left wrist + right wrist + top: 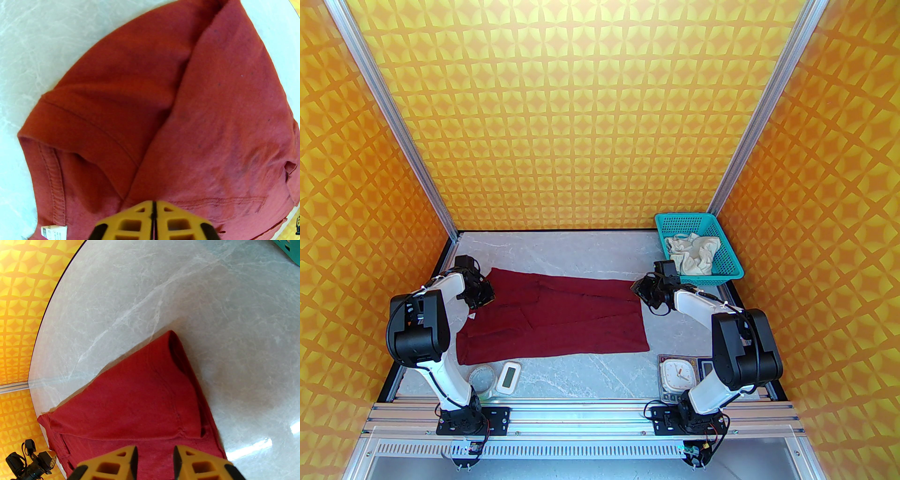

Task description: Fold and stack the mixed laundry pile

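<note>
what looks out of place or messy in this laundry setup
The dark red shirt lies spread out, but its far side is folded over unevenly, edges not lined up. The cream shorts sit crumpled in the teal basket, not yet laid out.

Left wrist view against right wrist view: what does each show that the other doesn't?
Left wrist: the sleeve hem, a white care label, and the left pincer shut, holding nothing. Right wrist: a corner of the teal basket, a folded shirt corner, the right pincer with jaws apart. Both: the dark red shirt on the marble table.
</note>
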Tool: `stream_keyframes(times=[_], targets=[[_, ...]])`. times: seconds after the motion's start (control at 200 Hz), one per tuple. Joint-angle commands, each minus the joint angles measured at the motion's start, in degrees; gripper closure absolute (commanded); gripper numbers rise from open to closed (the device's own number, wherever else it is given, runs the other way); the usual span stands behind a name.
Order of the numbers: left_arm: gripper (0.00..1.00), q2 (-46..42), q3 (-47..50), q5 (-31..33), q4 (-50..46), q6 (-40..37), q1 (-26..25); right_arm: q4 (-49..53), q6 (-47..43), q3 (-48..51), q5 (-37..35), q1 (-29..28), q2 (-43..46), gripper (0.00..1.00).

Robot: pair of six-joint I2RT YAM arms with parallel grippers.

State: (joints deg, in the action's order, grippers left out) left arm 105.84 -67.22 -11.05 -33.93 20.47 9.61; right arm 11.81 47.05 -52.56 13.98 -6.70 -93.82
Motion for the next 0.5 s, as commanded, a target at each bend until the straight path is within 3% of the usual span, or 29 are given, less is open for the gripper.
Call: stream_keyframes(times=[0.0,0.075,0.115,0.495], targets=[[0.86,0.19,-1.58,2.6,-1.08,-0.5,-0.55,0.93,-0.43,-0.71,1.01,0.14,-0.83,0.68],[0.64,-0.36,-2.57,4.33,-2.12,-1.57,-0.62,1.06,-0.47,-0.62,0.93,0.18,-0.84,0.68],[0.59,-0.31,-3.42,5.11,-2.66,-2.32,-0.64,0.93,-0.39,-0.64,0.96,0.19,-0.83,0.68],[0.55,6.61,-11.62,5.58,-2.64,-10.74,-1.49,1.39,-0.66,-0.83,1.63,0.14,-0.93,0.68]])
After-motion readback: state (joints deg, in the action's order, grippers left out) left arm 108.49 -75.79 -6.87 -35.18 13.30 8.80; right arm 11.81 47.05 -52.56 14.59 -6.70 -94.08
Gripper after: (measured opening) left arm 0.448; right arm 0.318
